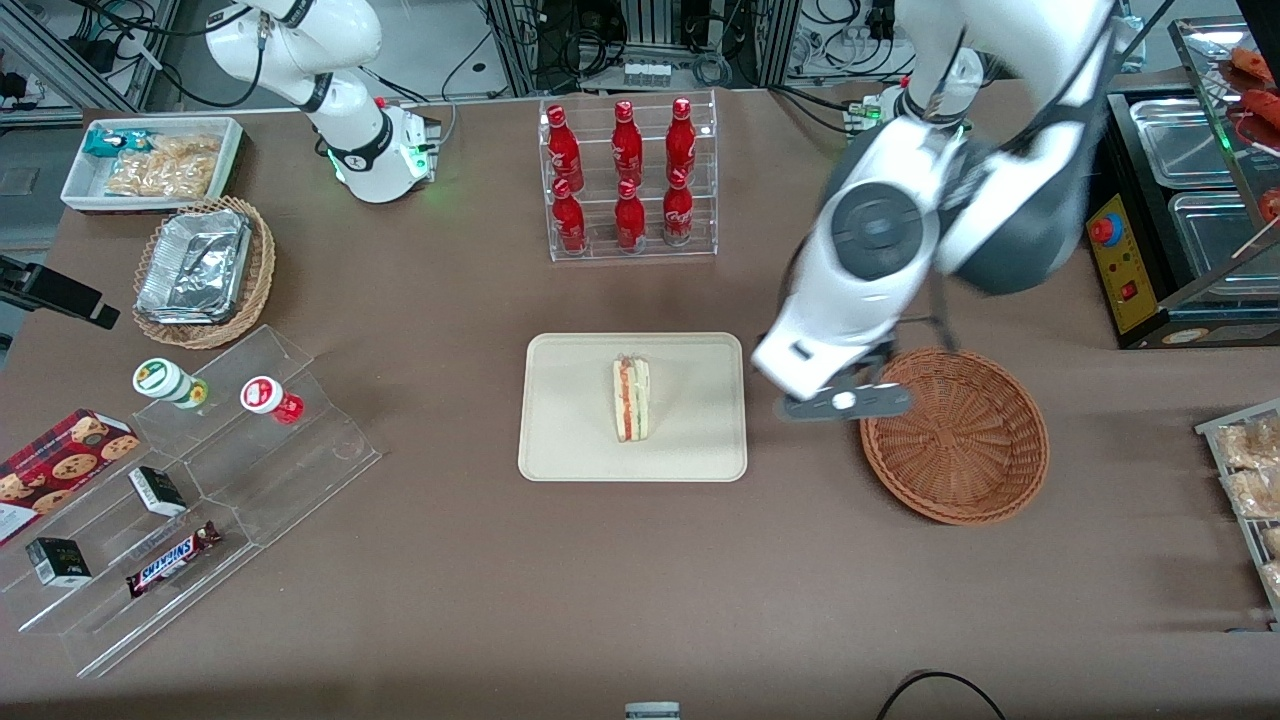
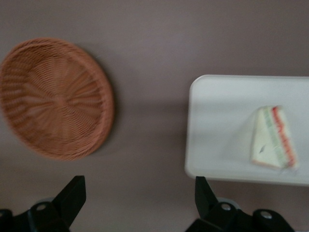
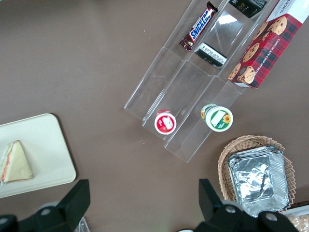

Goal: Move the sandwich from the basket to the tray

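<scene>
Sandwich (image 1: 631, 400) lies on the tray (image 1: 570, 440), basket (image 1: 955, 436) empty.
Gripper (image 2: 140, 200), fingers spread and empty, hangs between them, above bare table.

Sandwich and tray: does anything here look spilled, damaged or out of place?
Nothing stands out. The sandwich lies whole on the tray, with no filling spilled. The basket sits upright and empty beside the tray. The gripper hangs open above the bare table between them, holding nothing.
</scene>
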Motion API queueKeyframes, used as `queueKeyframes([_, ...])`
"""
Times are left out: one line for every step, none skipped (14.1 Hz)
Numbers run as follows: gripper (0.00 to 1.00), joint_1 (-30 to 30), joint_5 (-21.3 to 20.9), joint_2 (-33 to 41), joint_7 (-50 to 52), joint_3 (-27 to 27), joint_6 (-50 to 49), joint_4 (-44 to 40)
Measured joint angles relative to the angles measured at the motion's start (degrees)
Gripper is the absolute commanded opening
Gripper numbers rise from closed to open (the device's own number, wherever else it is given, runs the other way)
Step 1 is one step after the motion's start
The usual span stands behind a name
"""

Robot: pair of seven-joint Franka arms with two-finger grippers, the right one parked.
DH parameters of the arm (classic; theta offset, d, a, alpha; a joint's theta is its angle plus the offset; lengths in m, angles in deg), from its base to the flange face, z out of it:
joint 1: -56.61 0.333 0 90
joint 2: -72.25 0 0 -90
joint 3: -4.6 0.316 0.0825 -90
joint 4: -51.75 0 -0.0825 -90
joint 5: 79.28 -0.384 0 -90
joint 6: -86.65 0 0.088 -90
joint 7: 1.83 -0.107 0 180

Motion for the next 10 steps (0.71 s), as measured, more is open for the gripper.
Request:
queueKeyframes([1.00, 2.16, 0.16, 2.51, -1.89, 0.09, -2.79, 0.22])
queueKeyframes([1.00, 4.73, 0.33, 5.00, -4.16, 0.12, -5.12, 0.48])
queueKeyframes([1.00, 7.45, 0.55, 7.20, -7.37, 0.19, -7.25, 0.80])
queueKeyframes([1.00, 10.03, 0.72, 9.00, -10.70, 0.27, -9.11, 1.14])
queueKeyframes([1.00, 12.28, 0.84, 10.35, -13.08, 0.31, -10.32, 1.52])
queueKeyframes([1.00, 13.78, 1.00, 11.12, -14.21, 0.36, -10.89, 1.69])
queueKeyframes([1.00, 14.51, 1.10, 11.53, -14.55, 0.38, -11.04, 1.80])
queueKeyframes([1.00, 14.61, 1.11, 11.68, -14.50, 0.37, -11.06, 1.82])
queueKeyframes([1.00, 14.58, 1.11, 11.74, -14.29, 0.24, -11.06, 1.82])
queueKeyframes([1.00, 14.51, 1.12, 11.76, -14.07, 0.07, -11.04, 1.76])
